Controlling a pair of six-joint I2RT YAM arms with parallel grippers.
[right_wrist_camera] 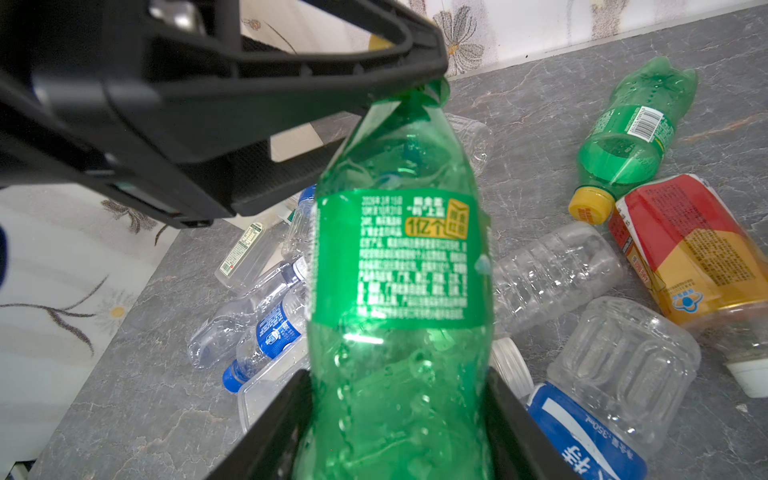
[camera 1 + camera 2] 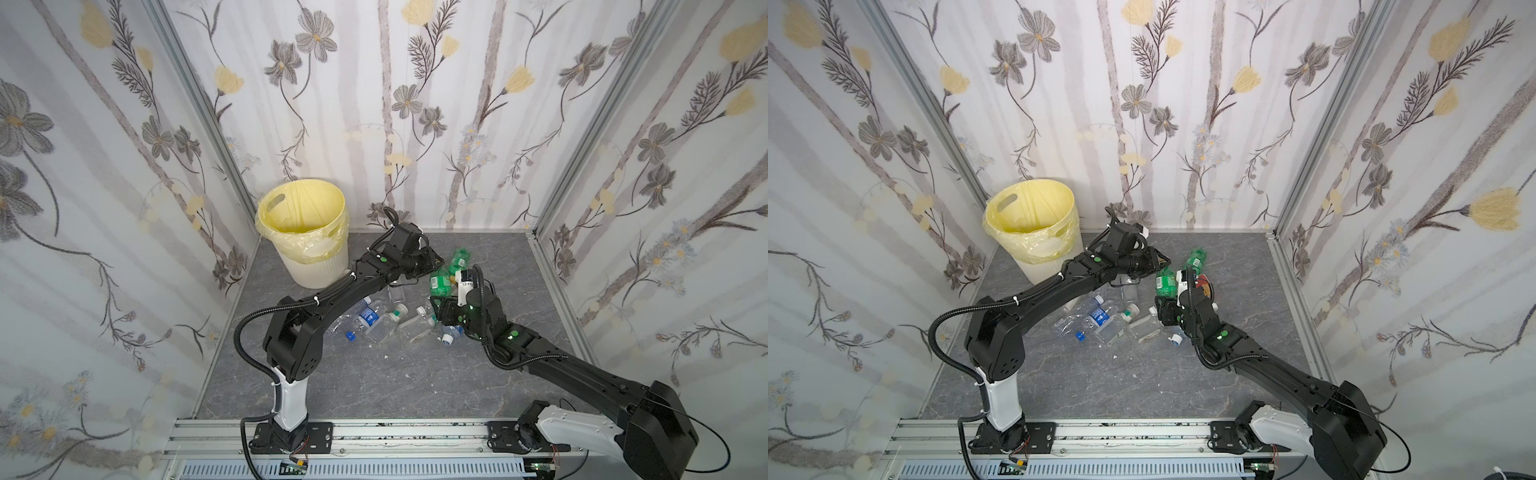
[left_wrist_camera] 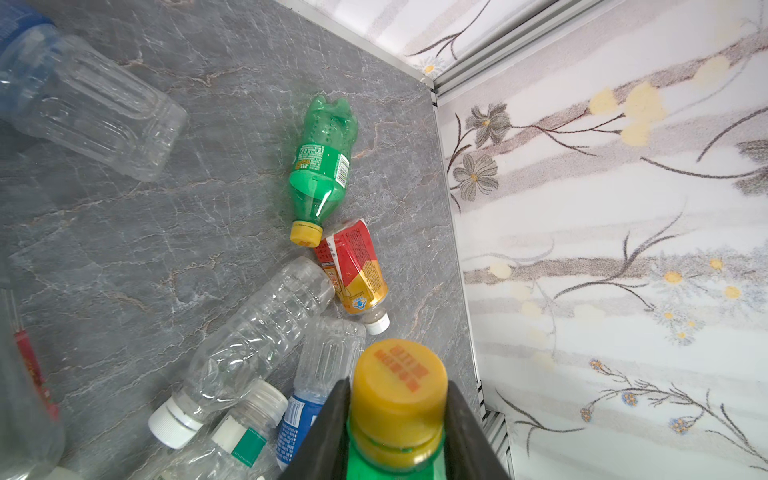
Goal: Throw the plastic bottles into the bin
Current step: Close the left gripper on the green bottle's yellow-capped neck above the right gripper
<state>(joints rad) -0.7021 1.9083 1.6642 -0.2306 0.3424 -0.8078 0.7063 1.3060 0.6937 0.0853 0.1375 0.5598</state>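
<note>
1. Top views both show the round cream-white ribbed plastic bin (image 2: 316, 272), lined with a pale yellow bag. It stands upright in the far left corner of the grey marble-patterned table (image 2: 374, 382), and no bottle shows inside it.
2. To the right of the bin, the left gripper (image 3: 397, 399) is clamped tight on the yellow screw cap (image 3: 399, 374) of a green translucent plastic bottle (image 1: 399, 270). That bottle is held off the table, well apart from the bin.
3. The bottle's long axis runs from one pincer to the other. The cap end is in the left gripper and the lower body is in the right gripper (image 1: 395, 419), whose jaws press on its sides. This looks like a handover.
4. The bin lies leftward of the held bottle and the left arm is the nearer one. The next move likely needs the right jaws to let go, then the left arm to carry the bottle, hanging by its cap, over the bin's mouth.
5. Further from the bin, lying on the table, are a second green plastic bottle (image 2: 459, 257), a red-and-orange labelled bottle (image 3: 353, 266) and a heap of clear plastic bottles (image 2: 386, 320).
</note>
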